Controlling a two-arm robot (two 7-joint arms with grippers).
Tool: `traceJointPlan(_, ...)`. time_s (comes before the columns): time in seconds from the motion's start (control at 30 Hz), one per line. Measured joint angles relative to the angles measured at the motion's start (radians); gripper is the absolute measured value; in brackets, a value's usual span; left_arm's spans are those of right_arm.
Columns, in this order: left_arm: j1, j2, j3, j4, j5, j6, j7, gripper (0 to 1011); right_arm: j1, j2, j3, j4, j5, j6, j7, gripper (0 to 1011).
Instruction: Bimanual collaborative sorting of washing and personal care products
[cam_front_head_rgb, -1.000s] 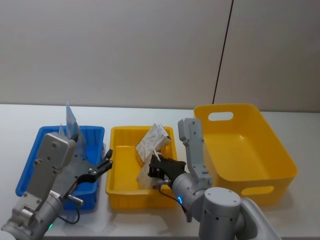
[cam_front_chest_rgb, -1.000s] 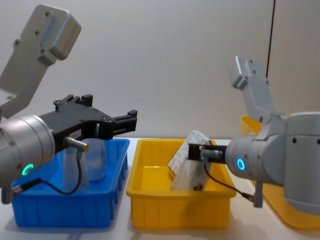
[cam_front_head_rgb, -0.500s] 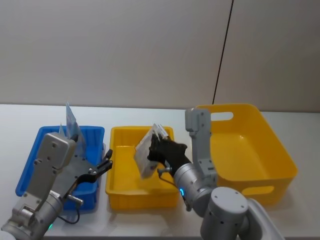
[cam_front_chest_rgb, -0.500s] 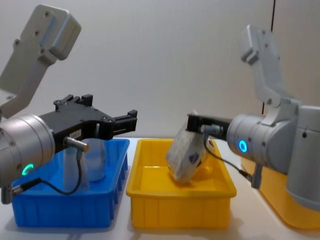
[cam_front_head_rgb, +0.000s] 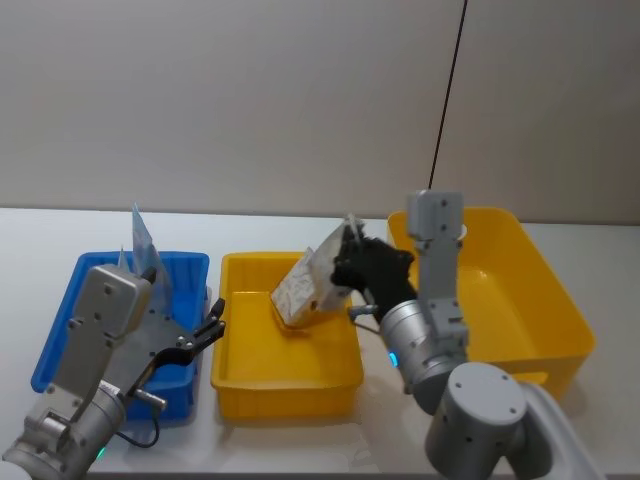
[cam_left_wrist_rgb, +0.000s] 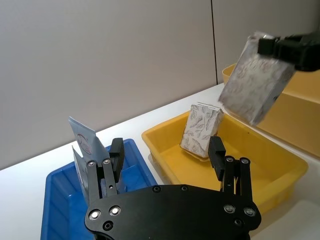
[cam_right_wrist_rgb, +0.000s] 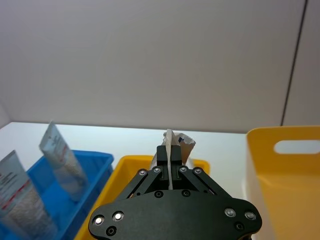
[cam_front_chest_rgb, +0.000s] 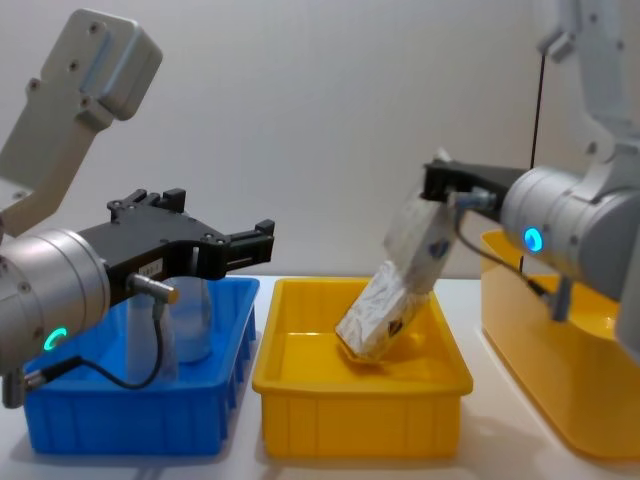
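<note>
Surface (cam_front_head_rgb: 260, 232): white, carrying three containers in a row.

Blue tray (cam_front_head_rgb: 190, 262): far left. It holds two pouches (cam_right_wrist_rgb: 62, 160), upright, pale blue and white with flat tapered tops. Each has a red printed band and smaller print above it, probably a product label, too small to read.

Left gripper (cam_front_head_rgb: 212, 322): black, with jaws open and holding nothing. It hangs above the right side of the blue tray and points towards the yellow tray, with the pouches just behind it.

Yellow tray (cam_front_chest_rgb: 350, 420): in the middle, touching or just beside the blue tray. It holds one resting block (cam_left_wrist_rgb: 201, 131), which stands on end towards the tray's far side and leans a little. The wrapper is whitish with a grey leaf-like marbling, and no wording can be made out.

Held block (cam_left_wrist_rgb: 255, 85): same marbled wrapper, with a small dark blue mark on one narrow side. It is tilted and raised above the right end of the yellow tray. In the left wrist view it is apart from the resting block.

Right gripper (cam_front_chest_rgb: 435, 190): black, jaws closed on the upper end of the held block, above the gap between the yellow tray and the tub.

Tub (cam_front_head_rgb: 555, 280): large and yellow, far right, with a slot handle in its far wall.
</note>
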Motion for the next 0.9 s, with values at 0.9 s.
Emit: traceJointPlan(0.9, 0.0, 0.0, 0.0, 0.0, 0.0, 0.0, 0.0, 1001, -0.034, 0.122, 0.097, -0.138, -0.184, 0.128, -0.153, 19)
